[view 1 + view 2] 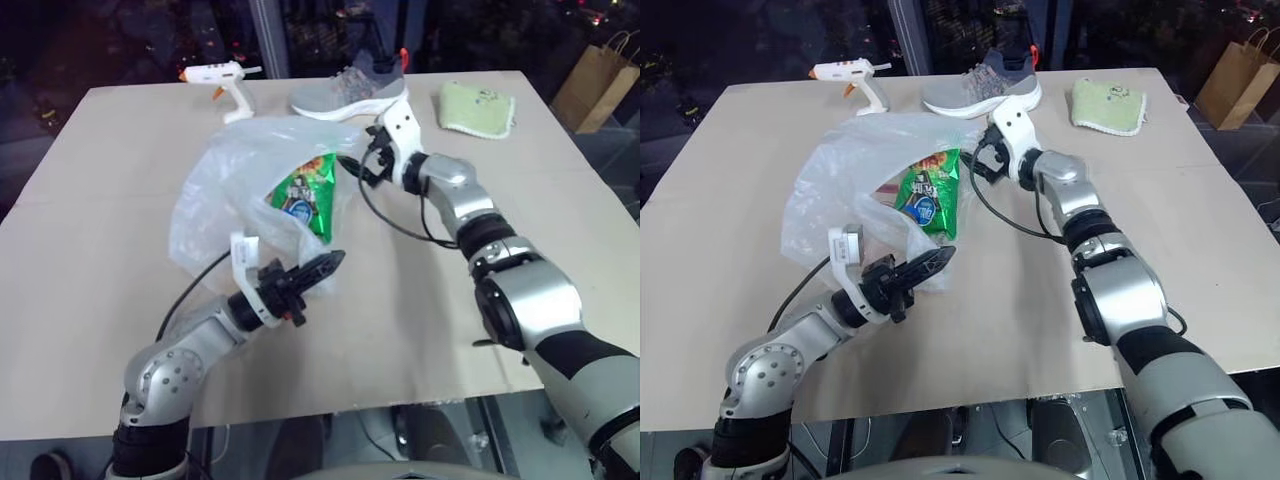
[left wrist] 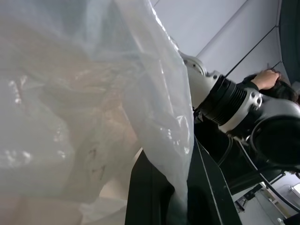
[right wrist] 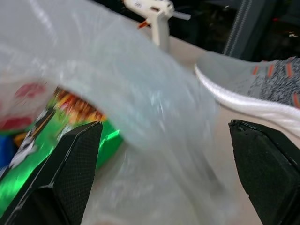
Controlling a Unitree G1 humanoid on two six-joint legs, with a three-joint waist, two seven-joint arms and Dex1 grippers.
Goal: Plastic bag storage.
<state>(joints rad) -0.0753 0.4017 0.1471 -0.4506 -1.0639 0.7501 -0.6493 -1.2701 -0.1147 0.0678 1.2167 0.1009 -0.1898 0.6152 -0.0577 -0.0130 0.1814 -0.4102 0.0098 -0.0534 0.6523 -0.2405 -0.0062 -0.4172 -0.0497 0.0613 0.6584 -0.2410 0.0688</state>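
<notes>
the plastic bag (image 1: 235,190) lies crumpled in the middle of the worktop (image 1: 90,300), a translucent white heap with a green snack packet (image 1: 308,195) showing at its right side. in the 2 head views the left gripper (image 1: 318,272) sits at the bag's near edge, its fingers (image 1: 325,268) pinched together on a fold of the film. the left wrist view gives the close detail the head views lack: thin film runs down between the dark fingers (image 2: 154,197) and is trapped there, with the rest of the bag billowing across the picture. that same view also catches the right arm's silver and black wrist beyond the film, and a person's hand (image 2: 266,78) raised behind it.

the right gripper (image 1: 362,160) reaches over the bag's far right edge, just below the grey shoe (image 1: 350,92). the head views do not make its fingers clear, but the right wrist view does: the 2 black fingers (image 3: 70,173) stand wide apart, with the bag's film between them and nothing gripped. through the film there, the green packet and red printing (image 3: 28,91) show, and past it the shoe's white sole (image 3: 253,105) and a white glue gun (image 3: 154,11).

the head views alone take in the rest of the worktop: the glue gun at the far left, a pale green cloth (image 1: 477,108) at the far right, and a brown paper bag (image 1: 595,85) standing off the worktop's far right corner.
</notes>
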